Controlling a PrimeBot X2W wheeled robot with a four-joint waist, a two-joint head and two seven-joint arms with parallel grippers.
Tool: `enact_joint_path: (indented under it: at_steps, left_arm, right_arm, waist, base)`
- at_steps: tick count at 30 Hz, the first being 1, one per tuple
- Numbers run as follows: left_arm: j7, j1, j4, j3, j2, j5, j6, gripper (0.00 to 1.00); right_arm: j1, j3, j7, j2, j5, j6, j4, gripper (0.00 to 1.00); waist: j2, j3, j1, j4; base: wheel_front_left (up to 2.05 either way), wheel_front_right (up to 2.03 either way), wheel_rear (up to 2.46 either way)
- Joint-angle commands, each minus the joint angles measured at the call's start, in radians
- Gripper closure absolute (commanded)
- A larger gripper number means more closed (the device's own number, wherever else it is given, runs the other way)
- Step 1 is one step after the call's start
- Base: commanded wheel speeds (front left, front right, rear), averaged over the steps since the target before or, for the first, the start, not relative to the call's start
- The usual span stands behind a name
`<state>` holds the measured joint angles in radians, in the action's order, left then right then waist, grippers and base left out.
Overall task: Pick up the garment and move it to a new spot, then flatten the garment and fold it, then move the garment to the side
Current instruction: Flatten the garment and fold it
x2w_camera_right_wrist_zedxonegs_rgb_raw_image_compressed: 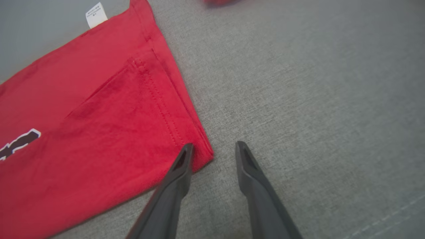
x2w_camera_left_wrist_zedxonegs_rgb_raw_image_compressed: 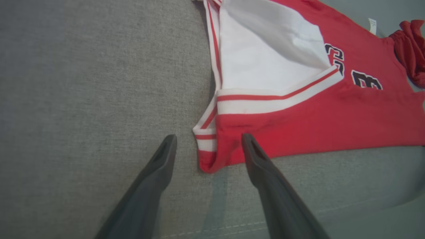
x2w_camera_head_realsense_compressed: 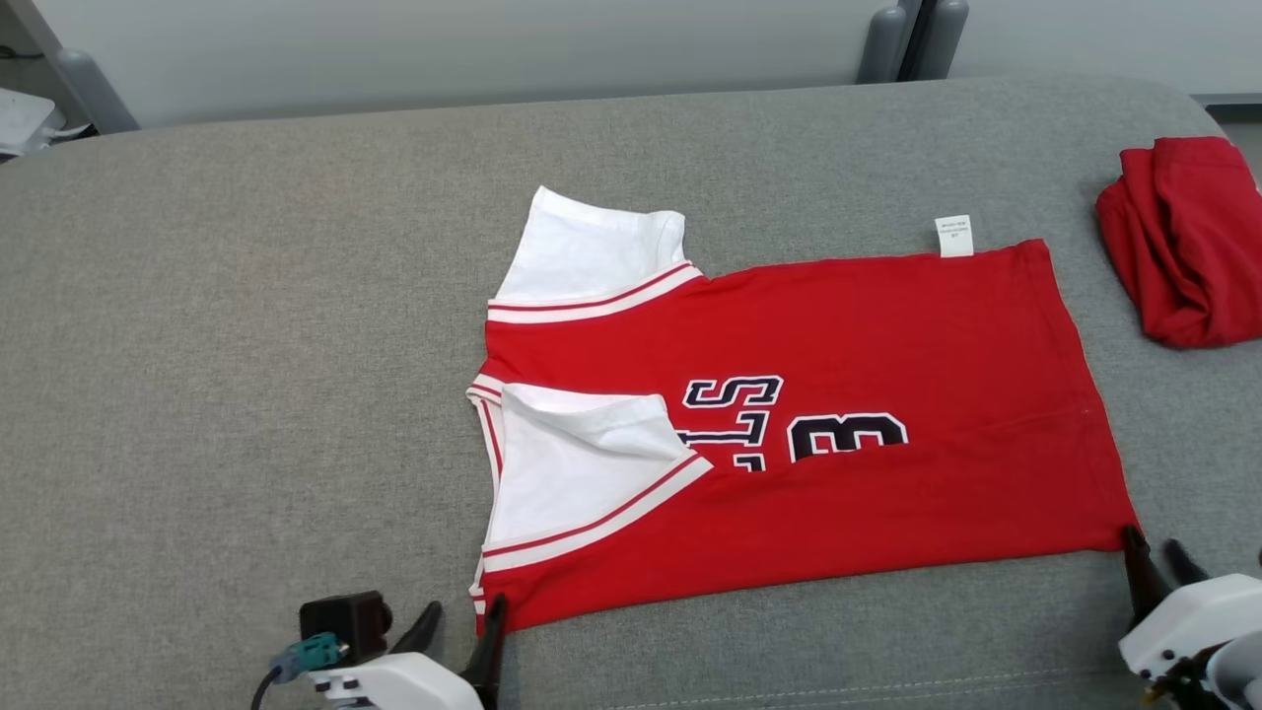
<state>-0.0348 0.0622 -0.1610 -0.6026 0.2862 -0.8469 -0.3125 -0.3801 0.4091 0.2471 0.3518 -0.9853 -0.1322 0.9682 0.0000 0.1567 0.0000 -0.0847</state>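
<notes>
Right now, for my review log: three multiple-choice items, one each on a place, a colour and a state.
1. Where is the red bundle relative to the jersey? A) on it B) at the grey surface's right end, apart from it C) under it
2. What colour are the jersey's sleeves? A) black B) blue C) white
3. How do the left gripper's jaws stand? A) open, astride the jersey's corner B) shut on a sleeve C) shut on nothing
B: grey shows between them. C: both sleeves are white. A: they stand wide apart around that corner.
</notes>
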Motion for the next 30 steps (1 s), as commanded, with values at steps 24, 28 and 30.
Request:
enact_joint_path:
  at_steps: [24,28,30]
  left_arm:
    - [0.296,0.181,0.016,0.19,-0.063,0.222,0.026,0.0]
    - [0.273,0.315,-0.094,0.154,-0.081,0.247,0.065,0.0]
    - [0.264,0.388,-0.145,0.144,-0.088,0.258,0.081,0.0]
  right_arm:
    - [0.17,-0.336,0.015,-0.084,0.533,0.002,-0.569,0.0]
    - [0.16,-0.32,0.015,-0.088,0.538,0.002,-0.594,0.0]
    - [0.153,-0.302,0.015,-0.085,0.535,0.002,-0.601,0.0]
  waist:
    - [0.0,-0.038,0.0,-0.034]
    - [0.0,0.006,0.0,-0.047]
    - [0.0,0.034,0.0,-0.055]
  base:
    - [0.0,0.0,0.0]
    - [0.0,0.0,0.0]
    - [0.0,0.0,0.0]
